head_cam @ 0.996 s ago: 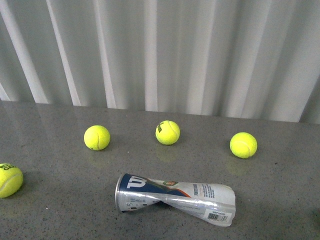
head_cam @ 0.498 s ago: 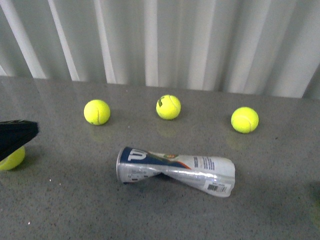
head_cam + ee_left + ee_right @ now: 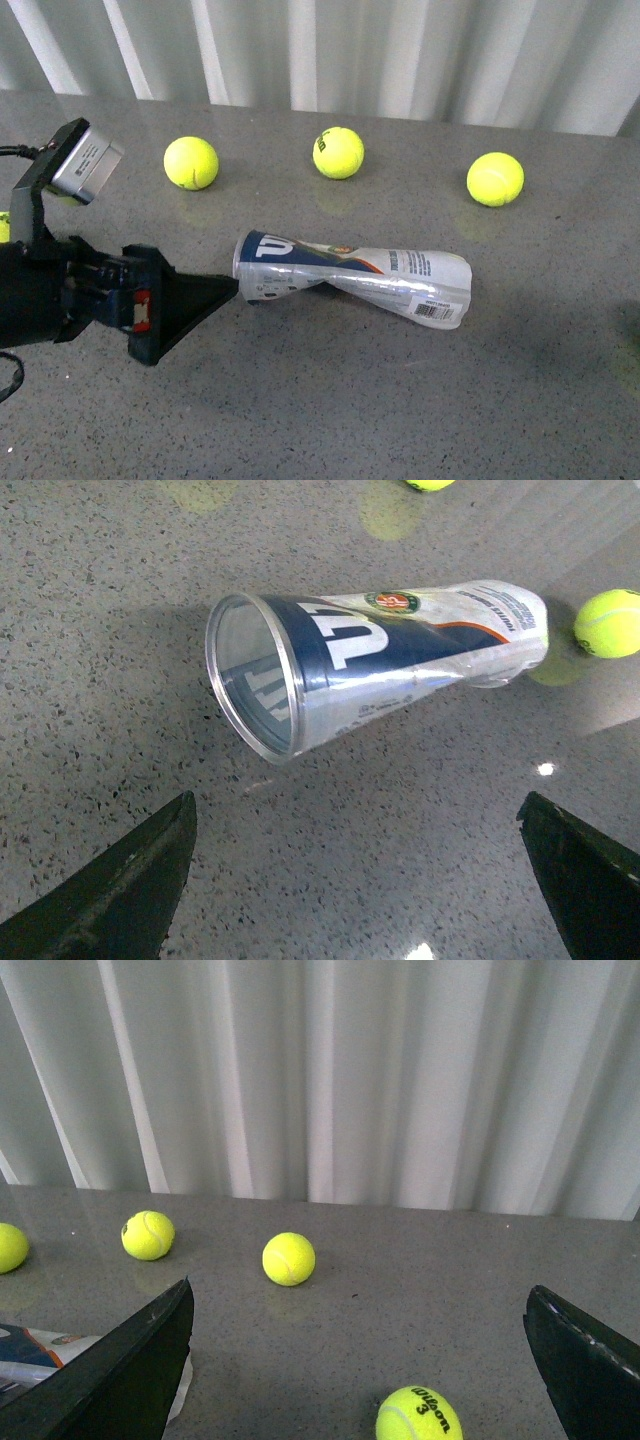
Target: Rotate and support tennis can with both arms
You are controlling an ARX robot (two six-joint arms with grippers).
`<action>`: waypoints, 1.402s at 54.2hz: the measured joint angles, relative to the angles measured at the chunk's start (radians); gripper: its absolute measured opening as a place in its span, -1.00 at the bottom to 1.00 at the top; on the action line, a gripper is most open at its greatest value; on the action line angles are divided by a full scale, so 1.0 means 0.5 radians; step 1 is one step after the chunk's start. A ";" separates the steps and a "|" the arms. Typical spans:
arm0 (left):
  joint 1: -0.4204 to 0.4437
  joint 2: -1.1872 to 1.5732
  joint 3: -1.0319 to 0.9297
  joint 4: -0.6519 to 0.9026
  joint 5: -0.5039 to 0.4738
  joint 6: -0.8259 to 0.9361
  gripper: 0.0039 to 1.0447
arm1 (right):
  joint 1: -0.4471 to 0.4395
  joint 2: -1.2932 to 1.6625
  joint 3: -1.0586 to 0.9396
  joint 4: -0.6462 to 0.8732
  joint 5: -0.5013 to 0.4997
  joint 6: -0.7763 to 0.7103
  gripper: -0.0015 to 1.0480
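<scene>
Tennis can point(image 3: 350, 280) lies on its side about the middle of the grey speckled desk point(image 3: 420, 400), lengthwise along the near edge. It is clear plastic with a blue band and white lettering. Its waist is twisted and crushed, and a barcode sits close to the flattened end, which points toward the desk's right edge. The round, metal-rimmed end faces the left arm point(image 3: 40, 295).

That arm reaches in low from the desk's left edge, with a silver-grey box point(image 3: 85, 160) standing above it. From the front, the left pincer point(image 3: 228, 288) comes to a black point just beside the can's rim. I cannot tell from there whether it touches. The left wrist view shows the 2 fingers point(image 3: 120, 890) spread wide, with the can point(image 3: 380, 655) lying ahead of the gap and clear of both.

Near the far edge, in front of a white pleated curtain point(image 3: 350, 50), 3 yellow balls sit in a row well apart: the left ball point(image 3: 191, 162), the middle ball point(image 3: 338, 152) and the right ball point(image 3: 495, 178).

The right pincer point(image 3: 360, 1295) shows only in its own wrist view. It is also spread wide above the desk, gripping nothing, and a lettered ball point(image 3: 418, 1415) lies on the desk between its fingers.
</scene>
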 joint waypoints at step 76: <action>-0.409 0.806 0.676 0.349 -0.149 -0.480 0.68 | 0.000 0.000 0.000 0.000 0.000 0.000 0.86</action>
